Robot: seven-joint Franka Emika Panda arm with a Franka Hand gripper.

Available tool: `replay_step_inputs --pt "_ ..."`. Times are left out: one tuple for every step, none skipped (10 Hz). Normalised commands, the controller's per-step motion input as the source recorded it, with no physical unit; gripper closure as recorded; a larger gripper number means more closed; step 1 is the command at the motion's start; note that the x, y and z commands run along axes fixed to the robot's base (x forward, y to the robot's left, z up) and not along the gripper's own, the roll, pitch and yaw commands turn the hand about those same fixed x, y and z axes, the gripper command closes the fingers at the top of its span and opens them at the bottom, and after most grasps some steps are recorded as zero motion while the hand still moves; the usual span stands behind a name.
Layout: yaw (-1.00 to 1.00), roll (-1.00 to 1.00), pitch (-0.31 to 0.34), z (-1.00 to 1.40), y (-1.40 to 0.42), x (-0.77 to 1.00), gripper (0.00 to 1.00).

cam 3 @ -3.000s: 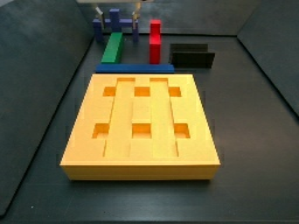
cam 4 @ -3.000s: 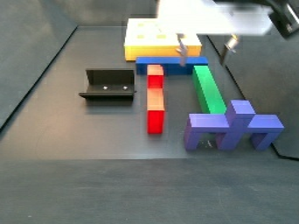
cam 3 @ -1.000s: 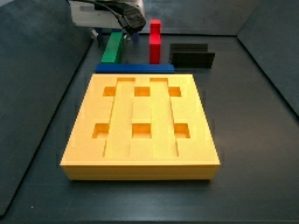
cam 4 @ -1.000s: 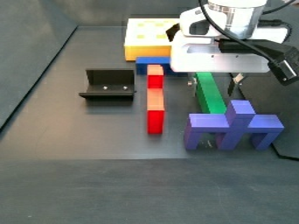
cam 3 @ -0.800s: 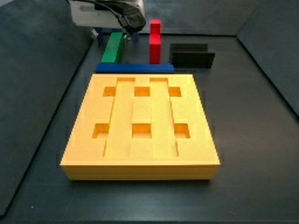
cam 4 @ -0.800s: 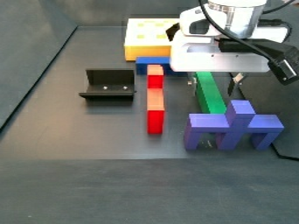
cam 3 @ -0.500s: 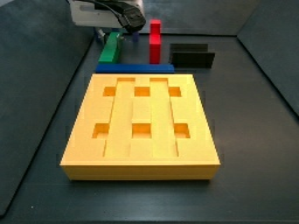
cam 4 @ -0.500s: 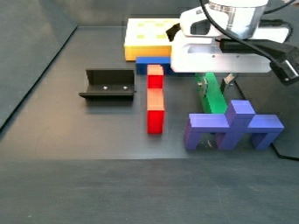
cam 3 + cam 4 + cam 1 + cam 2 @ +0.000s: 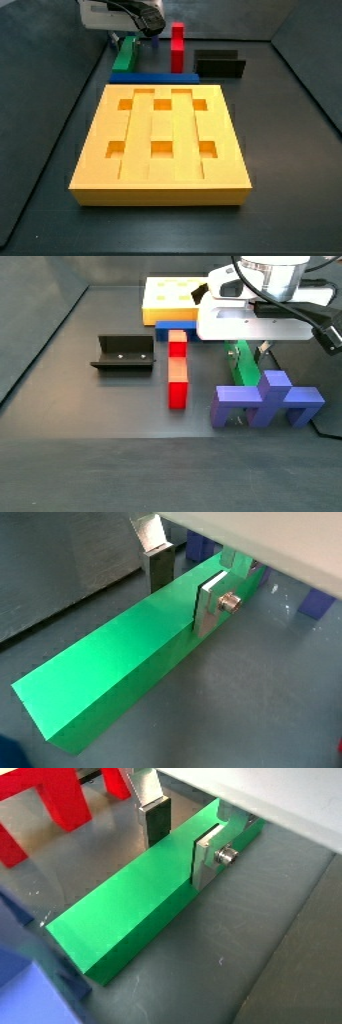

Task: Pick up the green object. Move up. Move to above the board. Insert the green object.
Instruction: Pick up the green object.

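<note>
Now the tool (image 9: 178,840) sits low over the green bar (image 9: 140,896), at the far end of the worktop (image 9: 287,140) beyond the yellow board (image 9: 160,140). Both wrist views show its two silver fingers (image 9: 213,600) standing one on each long side of the bar, near the bar's middle. The finger on one side lies flat against the green face; the finger across from it (image 9: 152,813) looks to be at or just beside the opposite edge, so whether the tool is fully pinching the bar or merely closing on it I cannot tell.

The bar itself lies on the worktop behind the board, beside the red upright block (image 9: 177,47) and the purple piece (image 9: 267,401), with the flat blue bar (image 9: 154,76) lying between it and the board's far edge.

By my judgement the pick-up step is in hand and the lift has not begun. The next move calls for a firm squeeze across the bar's width, then a straight rise. Because the grip is near the centre, the two free ends should balance, so the lift wants to be slow and level.
</note>
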Motion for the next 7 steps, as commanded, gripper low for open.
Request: replay_step_inputs --pt "0.0 0.0 0.0 0.0 0.0 0.0 1.0" --pt "0.0 0.0 0.0 0.0 0.0 0.0 1.0" --pt "0.0 0.0 0.0 0.0 0.0 0.0 1.0" --pt "0.0 0.0 0.0 0.0 0.0 0.0 1.0" --pt "0.0 0.0 0.0 0.0 0.0 0.0 1.0" --pt "0.0 0.0 0.0 0.0 0.0 0.0 1.0" --pt "0.0 0.0 0.0 0.0 0.0 0.0 1.0"
